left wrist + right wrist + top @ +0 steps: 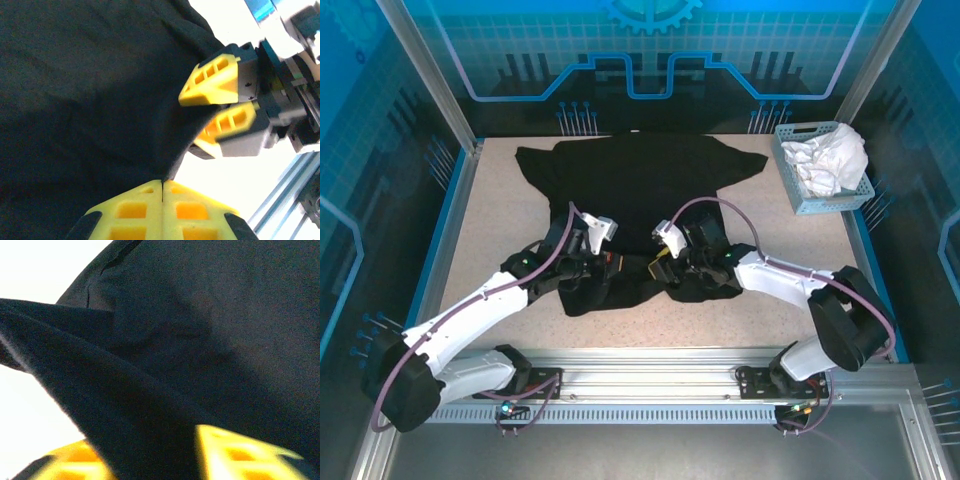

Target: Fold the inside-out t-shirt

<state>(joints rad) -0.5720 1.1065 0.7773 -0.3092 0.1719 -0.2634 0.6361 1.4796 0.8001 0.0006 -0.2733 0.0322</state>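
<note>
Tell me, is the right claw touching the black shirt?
Touching. The right wrist view shows a fold of the t-shirt running between the right gripper's yellow fingers.

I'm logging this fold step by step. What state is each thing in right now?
t-shirt: spread out, unfolded, near edge bunched up.
left gripper: shut on the t-shirt's near edge.
right gripper: closing on a raised fold of the t-shirt.
basket: upright, far right, filled.
white garment: crumpled inside the basket.

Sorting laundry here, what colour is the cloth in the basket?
White. The cloth in the basket shows best in the top external view.
</note>
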